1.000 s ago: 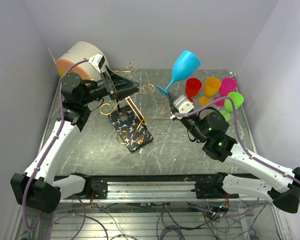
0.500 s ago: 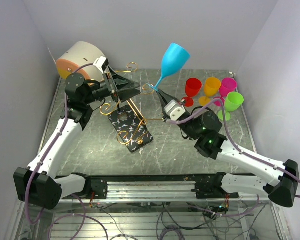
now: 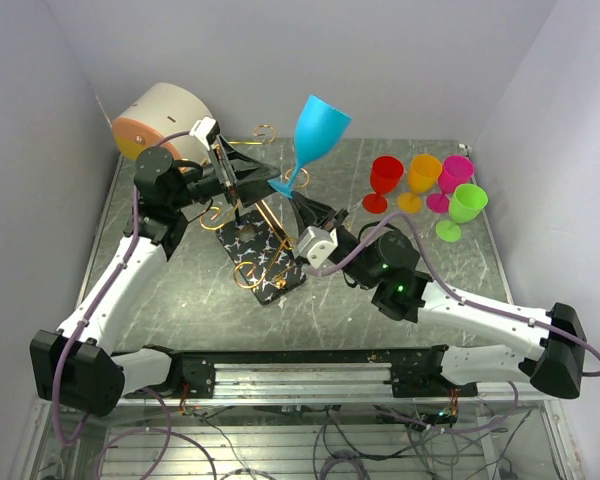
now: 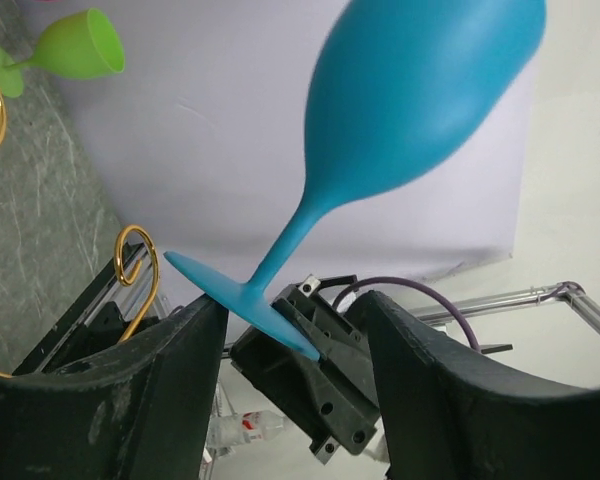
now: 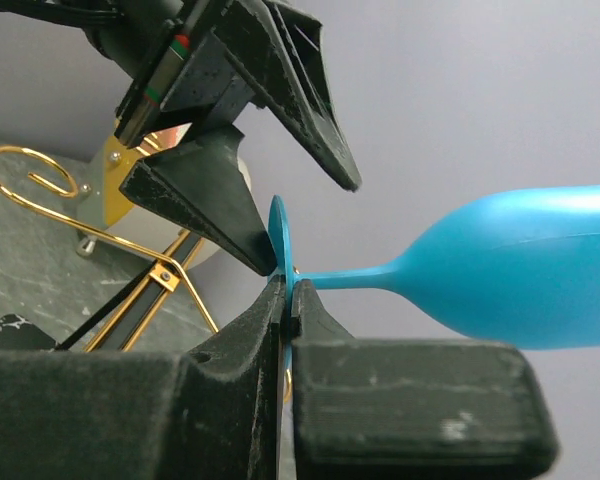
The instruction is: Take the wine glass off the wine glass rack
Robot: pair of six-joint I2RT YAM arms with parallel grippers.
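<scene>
The right pincer [image 3: 294,203] is shut tight on the thin round foot of the blue wine glass [image 3: 318,128], its two black fingertips [image 5: 268,310] pinching the disc edge-on in the right wrist view. The glass is up in the air at the back of the bench [image 3: 380,300], tilted, bowl high and leaning toward the rear wall, foot low, above the wine glass rack [image 3: 263,258]. The rack stands on its black veined base with its gold wire arms spread to the sides. The foot does not touch the wire. The left pincer [image 3: 252,172] stands wide, holding nothing, with the foot of the glass between its fingers [image 4: 150,390]; one finger's tip sits just beside the disc. Red [image 3: 385,176], orange [image 3: 424,174], pink [image 3: 456,172] and green [image 3: 467,204] glasses stand together at the right rear. A beige drum [image 3: 158,118] sits at the left rear corner.
</scene>
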